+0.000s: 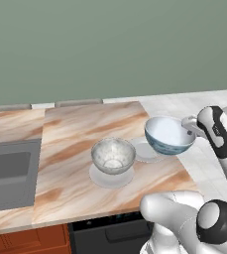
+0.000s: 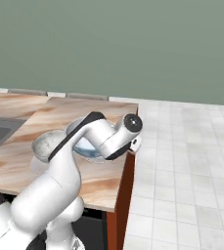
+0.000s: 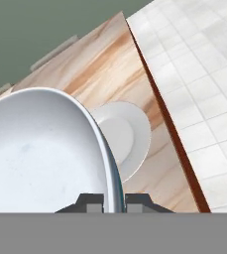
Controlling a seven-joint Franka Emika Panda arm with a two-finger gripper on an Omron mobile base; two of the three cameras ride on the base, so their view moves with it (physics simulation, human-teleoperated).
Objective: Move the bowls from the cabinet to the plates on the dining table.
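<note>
Already grey bowl [image 1: 113, 155] on plate [image 1: 98, 177]

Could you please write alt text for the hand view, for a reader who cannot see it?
The hand is shut on the rim of the white-and-blue bowl, held above a bare pale plate on the marble dining table. To the right, the table's edge drops to a white tiled floor.

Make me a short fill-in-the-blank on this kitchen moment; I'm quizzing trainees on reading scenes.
1. The speckled grey bowl sits on a ____.
2. The gripper is pinching the ____ of the blue-patterned bowl.
3. The other plate lies near the table's edge, with ____ on it.

Missing words: plate; rim; nothing
</note>
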